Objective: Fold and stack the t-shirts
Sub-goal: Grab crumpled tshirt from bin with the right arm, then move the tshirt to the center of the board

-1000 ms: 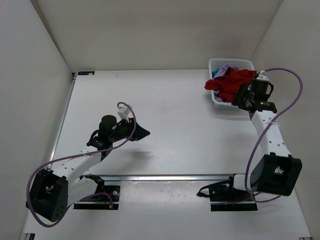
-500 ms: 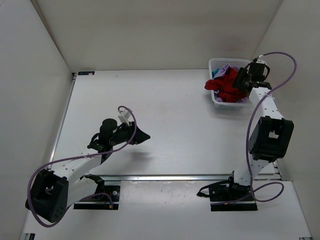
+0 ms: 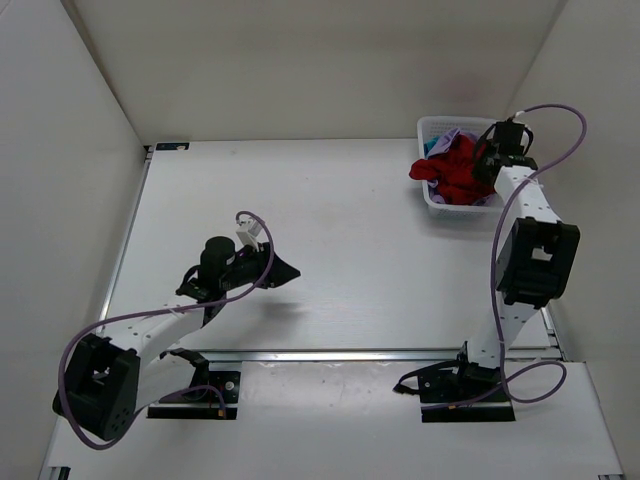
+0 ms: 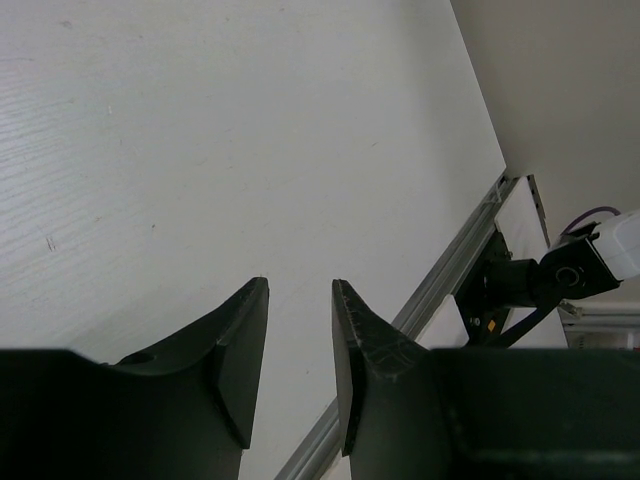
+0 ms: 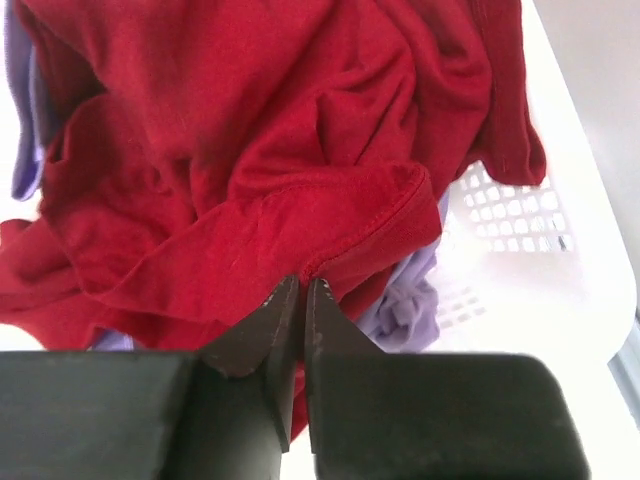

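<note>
Since a second earlier your right gripper (image 5: 303, 288) had swung over the white plastic mesh basket (image 5: 510, 215) and clamped on the stitched hem of the limp, light deep red cloth t-shirt (image 5: 250, 130) heaped inside it, likely the firmest hold

Robotics lab test cell, white table (image 3: 350, 230), plain white enclosure walls (image 3: 300, 60), aluminium mounting rail (image 3: 330, 353) along near edge

Seemingly 3 t-shirts (image 3: 460, 170) in basket (image 3: 436, 128), far right

The white basket (image 3: 432, 203) sits in the far right corner, with the red shirt (image 3: 455, 172) spilling out (the right gripper (image 3: 484, 163) is on it).
</note>
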You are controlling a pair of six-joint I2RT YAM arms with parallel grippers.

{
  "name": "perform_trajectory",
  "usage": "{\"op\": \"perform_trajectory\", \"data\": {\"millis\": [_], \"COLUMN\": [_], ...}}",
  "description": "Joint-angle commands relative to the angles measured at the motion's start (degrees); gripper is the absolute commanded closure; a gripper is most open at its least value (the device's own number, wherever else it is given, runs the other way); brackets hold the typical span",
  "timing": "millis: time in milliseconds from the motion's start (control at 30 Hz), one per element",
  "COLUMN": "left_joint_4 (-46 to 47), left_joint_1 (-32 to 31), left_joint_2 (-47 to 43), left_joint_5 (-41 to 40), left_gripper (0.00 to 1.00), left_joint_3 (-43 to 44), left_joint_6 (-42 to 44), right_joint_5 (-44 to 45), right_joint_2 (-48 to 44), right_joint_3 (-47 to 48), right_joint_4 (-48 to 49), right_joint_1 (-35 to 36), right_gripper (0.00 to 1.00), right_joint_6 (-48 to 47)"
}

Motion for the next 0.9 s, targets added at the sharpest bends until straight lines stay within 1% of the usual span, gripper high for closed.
{"op": "perform_trajectory", "data": {"millis": [0,33,100,200,300,333,367,400,433,467,533,567,600,633,667,700,733,767,867], "left_joint_4": [1.4,1.6,2.0,2.8,3.3,3.3,3.5,3.7,3.7,3.4,2.7,2.1,1.5,1.1,0.3,0.3,0.0,-0.4,-1.9], "left_joint_1": [0.0,0.1,0.0,0.3,0.9,1.3,1.6,2.3,2.8,3.4,5.2,5.9,7.1,7.8,9.7,10.7,12.5,13.6,13.3], "left_joint_2": [0.5,0.6,0.9,1.3,0.8,1.0,0.7,0.5,0.0,-0.1,-1.6,-2.5,-3.0,-4.1,-5.2,-6.0,-7.2,-8.7,-10.5], "left_joint_5": [0.7,0.7,0.5,0.9,0.7,0.6,0.7,1.0,0.9,1.0,-0.1,-1.0,-0.8,-1.4,-1.2,-1.5,-1.3,-1.6,-3.7], "left_gripper": [0.57,0.57,0.57,0.58,0.57,0.58,0.58,0.58,0.58,0.57,0.57,0.57,0.57,0.57,0.56,0.56,0.56,0.56,0.56], "left_joint_3": [0.4,0.5,0.5,1.2,1.2,1.2,1.1,1.1,0.6,1.0,0.6,0.5,0.4,0.4,0.0,-0.2,-0.8,-0.9,-1.0], "left_joint_6": [0.0,0.5,-0.5,-1.4,-2.6,-2.7,-3.0,-3.6,-4.0,-4.2,-4.9,-4.9,-5.0,-5.5,-5.8,-6.3,-6.9,-7.2,-6.7], "right_joint_5": [0.1,-0.5,-0.9,-5.1,-10.8,-12.0,-13.2,-15.6,-18.6,-21.0,-28.3,-33.6,-39.1,-41.6,-46.4,-47.9,-49.1,-50.4,-55.3], "right_joint_2": [-8.6,-11.0,-14.4,-21.5,-28.0,-28.5,-29.5,-29.0,-29.1,-28.8,-25.8,-23.6,-22.2,-21.8,-22.1,-22.4,-22.9,-23.6,-21.7], "right_joint_3": [-0.9,-0.4,1.8,5.9,12.5,13.9,15.6,19.5,23.9,25.9,35.6,40.4,43.0,43.2,41.6,40.0,36.9,34.8,32.5], "right_joint_4": [5.8,7.3,7.2,8.1,9.7,9.7,9.5,8.8,8.6,8.8,8.6,8.8,11.7,13.8,20.2,23.2,29.0,32.3,37.7], "right_joint_1": [0.2,0.4,1.1,2.6,8.2,9.6,13.0,16.9,18.7,21.8,25.4,26.1,24.7,24.6,22.6,21.5,21.0,19.5,16.4], "right_gripper": [1.00,1.00,1.00,1.00,1.00,1.00,1.00,1.00,1.00,1.00,1.00,1.00,1.00,1.00,1.00,1.00,1.00,1.00,1.00], "right_joint_6": [1.8,1.7,1.7,0.6,-1.1,-1.4,-2.6,-3.5,-3.6,-3.7,-3.4,-1.0,2.9,5.4,10.1,13.1,15.9,18.1,24.0]}}
